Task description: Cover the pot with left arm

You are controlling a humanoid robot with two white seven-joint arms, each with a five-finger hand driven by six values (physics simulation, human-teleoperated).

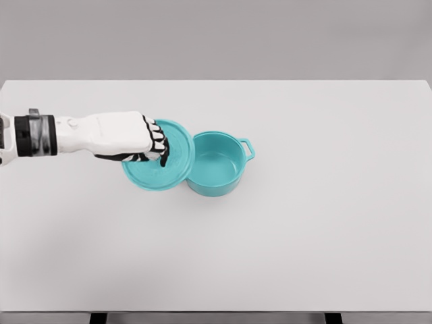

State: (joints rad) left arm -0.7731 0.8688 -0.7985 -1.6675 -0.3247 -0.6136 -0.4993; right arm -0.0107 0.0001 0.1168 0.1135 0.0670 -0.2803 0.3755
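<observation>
Left of centre on the white counter [304,236], the left hand [135,138] has its fingers [156,138] curled on the teal lid [169,165], which overlaps the left rim of the open teal pot [216,165].

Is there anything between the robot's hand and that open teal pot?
Only the teal lid the left hand grips; its edge overlaps the pot in the head view.

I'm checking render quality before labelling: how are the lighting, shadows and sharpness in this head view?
Head view: flat, even light with no glare on the white table; only faint, soft shadows beside the teal pot and under the lid; edges look slightly soft throughout, and the dark fingers of the left hand over the lid blur together, so their hold is hard to read.
</observation>
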